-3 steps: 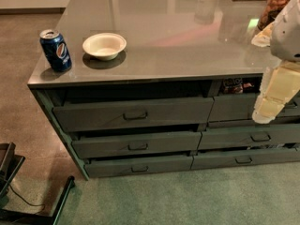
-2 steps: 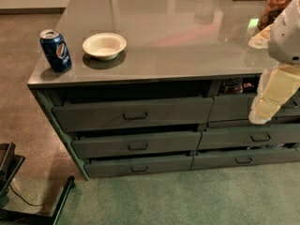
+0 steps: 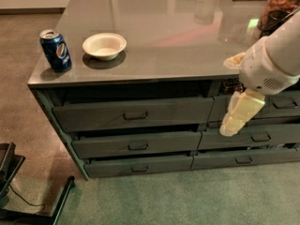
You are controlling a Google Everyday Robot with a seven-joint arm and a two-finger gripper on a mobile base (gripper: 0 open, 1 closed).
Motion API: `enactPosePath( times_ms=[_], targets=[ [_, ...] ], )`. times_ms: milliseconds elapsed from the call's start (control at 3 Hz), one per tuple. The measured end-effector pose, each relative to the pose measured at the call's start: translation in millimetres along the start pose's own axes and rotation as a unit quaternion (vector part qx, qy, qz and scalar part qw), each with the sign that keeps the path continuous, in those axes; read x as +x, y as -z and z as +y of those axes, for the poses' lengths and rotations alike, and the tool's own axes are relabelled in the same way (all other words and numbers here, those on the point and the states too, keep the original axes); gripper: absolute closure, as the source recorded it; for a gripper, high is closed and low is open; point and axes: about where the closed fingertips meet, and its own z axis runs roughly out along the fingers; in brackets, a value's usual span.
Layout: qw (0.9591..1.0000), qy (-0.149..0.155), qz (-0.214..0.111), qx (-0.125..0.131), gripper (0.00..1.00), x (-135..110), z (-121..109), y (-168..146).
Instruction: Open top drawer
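Observation:
The top drawer [image 3: 93,118] is the tallest dark grey-green front in the left column, just under the counter top. Its small loop handle [image 3: 135,116] sits at its centre, and a dark gap runs above the front. My gripper [image 3: 239,116], pale yellow and pointing down, hangs from the white arm [image 3: 272,64] at the right. It is in front of the right column of drawers, well to the right of the top drawer's handle and at about its height. It touches nothing that I can see.
A blue soda can [image 3: 56,50] and a white bowl [image 3: 104,45] stand on the grey counter top [image 3: 164,36] near its left front corner. A jar [image 3: 280,6] stands at the far right. Shallower drawers [image 3: 136,146] lie below. A black stand [image 3: 28,196] is on the floor at lower left.
The arm and gripper have moved left and slightly down, closer to the middle of the cabinet. The drawers, can and bowl have not moved.

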Motion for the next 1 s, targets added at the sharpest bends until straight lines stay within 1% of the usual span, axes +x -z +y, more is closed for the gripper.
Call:
enactPosePath(
  times_ms=[333,667,1000],
  targets=[
    [0.9996,0.023,-0.004,0.016,0.0,-7,1,-43],
    [0.9969,0.068,0.013,0.038,0.0,-15,3,-90],
    [0.9922,0.108,0.038,0.049,0.0,-19,2,-141]
  ],
)
